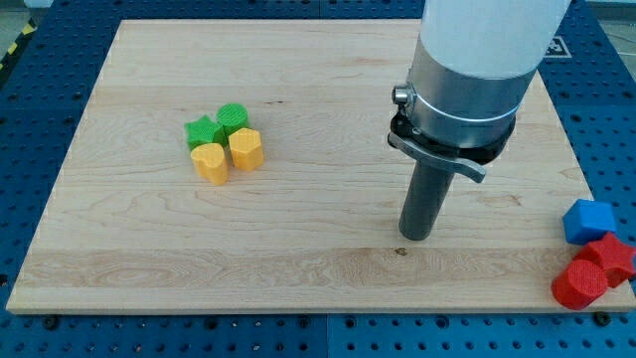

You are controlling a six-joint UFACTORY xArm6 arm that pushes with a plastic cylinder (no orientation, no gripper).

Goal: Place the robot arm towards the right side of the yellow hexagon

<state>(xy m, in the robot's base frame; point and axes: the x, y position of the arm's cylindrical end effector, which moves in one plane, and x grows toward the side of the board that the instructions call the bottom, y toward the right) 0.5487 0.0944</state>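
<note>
The yellow hexagon [245, 148] sits on the wooden board [298, 89] left of centre, in a tight cluster. A yellow heart-like block [210, 162] touches it on its left. A green star [203, 131] and a green round block [233, 118] sit just above. My tip [416, 236] rests on the board well to the right of the hexagon and lower in the view, far from the cluster and touching no block. The arm's white and grey body hides the blue block seen earlier at the upper right.
At the view's right edge, on the board, lie a blue block [588, 221] and two red blocks [578, 285] [612, 258]. A blue perforated table surrounds the board.
</note>
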